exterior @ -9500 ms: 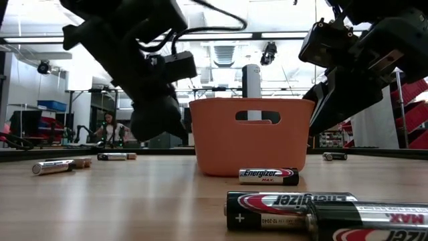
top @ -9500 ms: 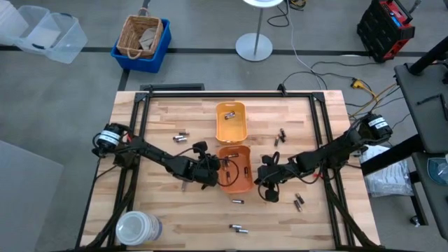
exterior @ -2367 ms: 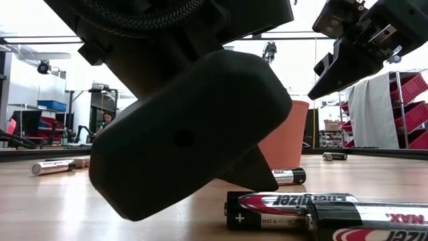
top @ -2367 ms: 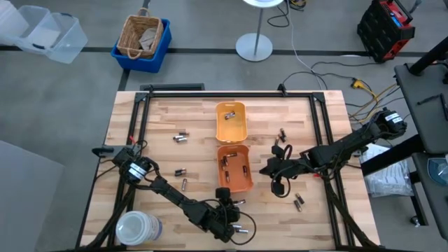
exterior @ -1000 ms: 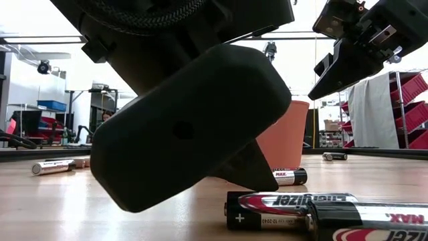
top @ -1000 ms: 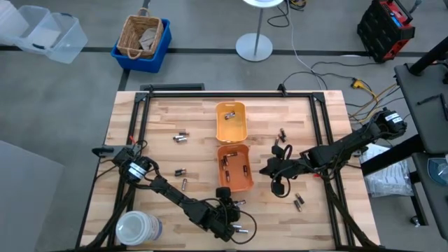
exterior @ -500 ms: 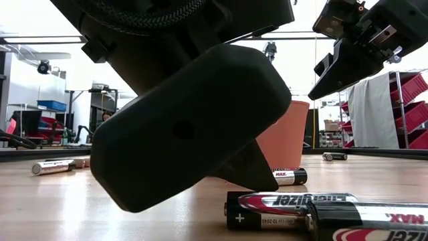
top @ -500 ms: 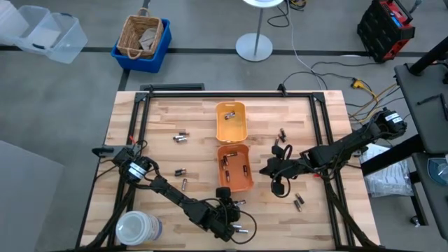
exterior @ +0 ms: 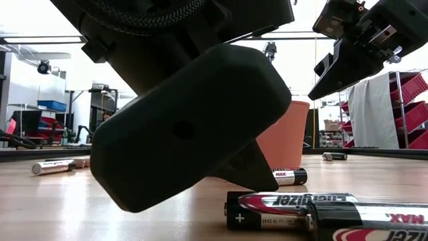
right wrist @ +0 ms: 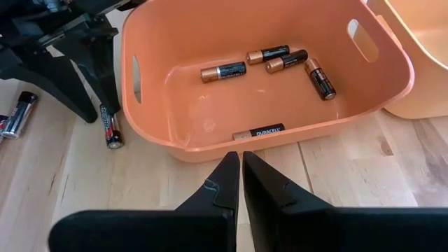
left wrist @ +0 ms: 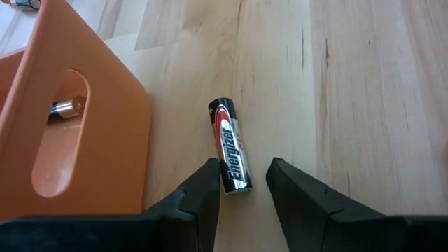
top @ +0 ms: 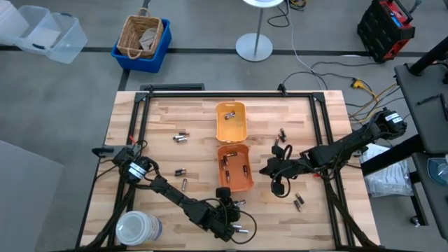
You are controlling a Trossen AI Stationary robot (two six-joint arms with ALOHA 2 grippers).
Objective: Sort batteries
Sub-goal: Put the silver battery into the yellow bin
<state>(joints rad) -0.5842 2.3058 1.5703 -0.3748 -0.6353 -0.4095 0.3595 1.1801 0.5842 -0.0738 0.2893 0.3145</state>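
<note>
Left half of the table [top: 126, 126]: a few loose batteries [top: 181, 137] on the wood, well apart from both trays. Near the front edge: left gripper [left wrist: 241, 185], down low beside the near end of the orange tray [left wrist: 84, 140], fingers [left wrist: 203, 189] spread apart and clamped on nothing. Right at those fingertips: one black-and-red battery [left wrist: 229, 145], flat on the wood, its near end just entering the gap, the rest pointing away alongside the tray wall. Through the tray's handle slot: another battery [left wrist: 63, 108] inside. Seen level across the table: the dark bulk of the left gripper [exterior: 187, 127] close to the camera, with two more batteries [exterior: 287, 209] lying in front. Centre: orange tray [right wrist: 147, 105] with five batteries [right wrist: 224, 71] on its floor, and the yellow-orange tray [top: 231, 120] just behind it, end to end. Just right of the orange tray: right gripper [right wrist: 236, 164], above the table and facing the tray's side wall, fingers pressed together with nothing between. Farther right: loose batteries [top: 280, 134] behind that gripper and a pair [top: 299, 203] in front of it, all on the wood.
</note>
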